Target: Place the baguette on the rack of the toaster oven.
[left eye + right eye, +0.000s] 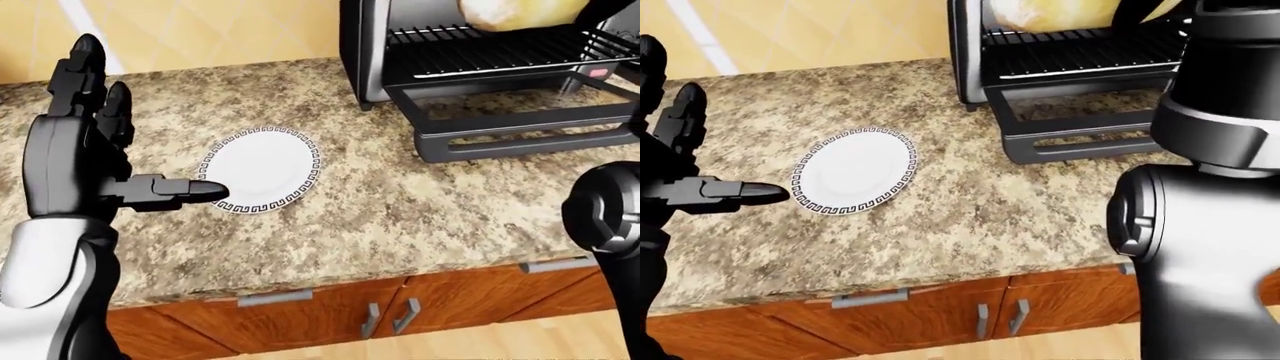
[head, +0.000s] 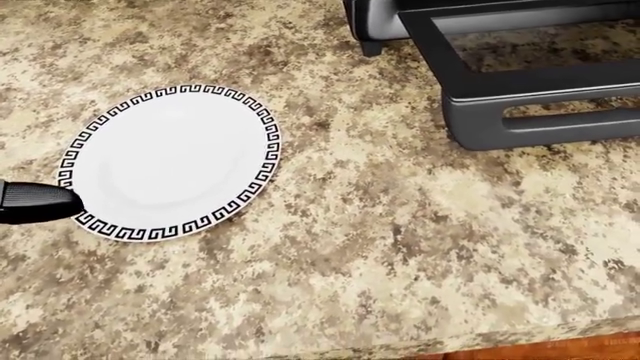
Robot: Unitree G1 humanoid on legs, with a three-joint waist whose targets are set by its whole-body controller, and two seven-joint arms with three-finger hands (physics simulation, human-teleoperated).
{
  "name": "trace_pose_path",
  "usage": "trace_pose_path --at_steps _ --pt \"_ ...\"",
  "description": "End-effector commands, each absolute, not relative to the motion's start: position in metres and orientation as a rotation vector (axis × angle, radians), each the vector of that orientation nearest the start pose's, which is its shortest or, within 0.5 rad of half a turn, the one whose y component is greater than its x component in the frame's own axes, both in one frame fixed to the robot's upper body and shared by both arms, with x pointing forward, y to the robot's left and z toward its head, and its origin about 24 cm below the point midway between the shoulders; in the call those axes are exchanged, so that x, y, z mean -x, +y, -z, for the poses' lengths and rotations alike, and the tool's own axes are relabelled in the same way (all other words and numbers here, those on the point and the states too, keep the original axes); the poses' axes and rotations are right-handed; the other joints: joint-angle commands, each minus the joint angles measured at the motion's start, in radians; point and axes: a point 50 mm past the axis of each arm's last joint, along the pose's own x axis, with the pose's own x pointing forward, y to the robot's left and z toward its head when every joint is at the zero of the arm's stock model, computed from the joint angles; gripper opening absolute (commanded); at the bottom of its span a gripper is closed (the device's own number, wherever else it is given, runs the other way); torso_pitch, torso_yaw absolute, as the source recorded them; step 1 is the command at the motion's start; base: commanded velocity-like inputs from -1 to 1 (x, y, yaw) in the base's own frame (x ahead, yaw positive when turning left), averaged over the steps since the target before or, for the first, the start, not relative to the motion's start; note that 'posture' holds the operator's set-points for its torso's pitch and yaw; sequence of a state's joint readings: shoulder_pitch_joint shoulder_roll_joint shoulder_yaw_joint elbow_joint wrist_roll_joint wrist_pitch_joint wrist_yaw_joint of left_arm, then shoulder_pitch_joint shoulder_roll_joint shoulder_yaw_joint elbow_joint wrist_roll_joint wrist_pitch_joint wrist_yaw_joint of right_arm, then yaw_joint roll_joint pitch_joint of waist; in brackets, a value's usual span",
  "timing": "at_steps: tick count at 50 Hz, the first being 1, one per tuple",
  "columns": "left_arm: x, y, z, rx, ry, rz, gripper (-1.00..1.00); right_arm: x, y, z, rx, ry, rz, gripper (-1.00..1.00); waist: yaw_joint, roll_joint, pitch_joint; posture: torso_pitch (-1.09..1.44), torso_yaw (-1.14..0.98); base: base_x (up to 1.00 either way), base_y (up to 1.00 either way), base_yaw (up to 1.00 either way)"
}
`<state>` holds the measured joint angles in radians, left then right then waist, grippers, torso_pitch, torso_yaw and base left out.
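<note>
The pale baguette (image 1: 520, 11) is at the top of the left-eye view, inside the black toaster oven (image 1: 365, 52), just above its wire rack (image 1: 490, 43). My right arm (image 1: 1220, 187) reaches up to it. A dark finger (image 1: 1130, 13) crosses the loaf, so the right gripper (image 1: 1135, 11) looks shut on it, mostly cut off by the picture's top. The oven door (image 2: 540, 97) hangs open and flat. My left gripper (image 1: 140, 142) is open at the left, fingers upright, thumb (image 2: 40, 202) pointing at an empty white plate (image 2: 170, 165).
The plate with its black key-pattern rim lies on a speckled granite counter (image 2: 400, 247). Wooden cabinet doors with metal handles (image 1: 385, 319) run below the counter's near edge. A yellow tiled wall (image 1: 220, 30) stands behind.
</note>
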<state>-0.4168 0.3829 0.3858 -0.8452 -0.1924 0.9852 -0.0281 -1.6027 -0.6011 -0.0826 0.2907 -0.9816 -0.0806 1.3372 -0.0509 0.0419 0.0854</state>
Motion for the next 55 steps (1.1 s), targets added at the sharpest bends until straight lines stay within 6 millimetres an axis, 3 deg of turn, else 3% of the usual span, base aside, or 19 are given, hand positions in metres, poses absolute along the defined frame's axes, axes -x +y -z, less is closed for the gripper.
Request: trace_pose_path --at_steps 1,27,41,55 --pt "-0.224 0.217 -0.266 -0.212 -0.411 -0.157 1.0 -0.276 -0.161 -0.477 1.689 -0.299 -0.146 -1.0 -0.003 0.0 -0.027 0.0 -0.06 0.0 0.0 0.0" --pt "-0.221 0.218 -0.266 -0.213 -0.408 -0.162 1.0 -0.307 -0.171 -0.475 1.716 -0.266 -0.129 -1.0 -0.098 0.014 -0.034 0.0 -0.19 0.0 0.0 0.0" --pt "-0.219 0.222 -0.265 -0.184 -0.41 -0.18 1.0 -0.328 -0.176 -0.463 1.716 -0.284 -0.107 -1.0 -0.161 0.011 -0.038 0.0 -0.22 0.0 0.0 0.0" --pt "-0.219 0.222 -0.262 -0.175 -0.41 -0.178 1.0 -0.348 -0.184 -0.448 1.722 -0.312 -0.073 -1.0 -0.196 0.004 -0.046 0.0 -0.22 0.0 0.0 0.0"
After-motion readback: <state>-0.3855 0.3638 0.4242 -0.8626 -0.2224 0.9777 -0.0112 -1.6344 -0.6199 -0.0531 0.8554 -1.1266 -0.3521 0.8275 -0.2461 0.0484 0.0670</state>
